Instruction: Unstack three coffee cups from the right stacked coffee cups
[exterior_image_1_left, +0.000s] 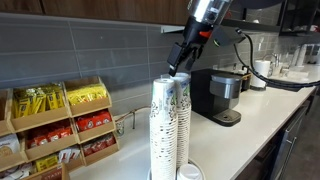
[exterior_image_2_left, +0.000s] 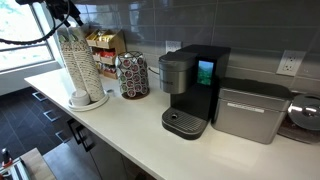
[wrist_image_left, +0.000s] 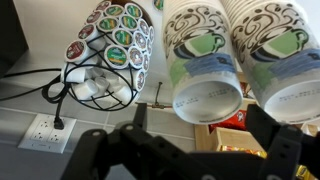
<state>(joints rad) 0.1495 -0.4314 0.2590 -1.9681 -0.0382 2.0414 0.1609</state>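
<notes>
1 long bench (exterior_image_2_left: 130, 125): coffee machine (exterior_image_2_left: 192, 85) against its back edge, then the right stack (exterior_image_1_left: 183, 112) and its twin (exterior_image_1_left: 160, 115) side by side near its end corner, the gripper (exterior_image_1_left: 179, 66) over the right stack. Wrist view shows the jaws spread apart, holding nothing. Pinching low, I reckon, could lift more than 1 cup or tip the column onto its twin. The wrist view crops both columns; single rims blur together.

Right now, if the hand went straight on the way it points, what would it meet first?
Most likely the top rim of the cup stack, which lies between the open fingers of the hand in the wrist view; how far off is unclear.
</notes>
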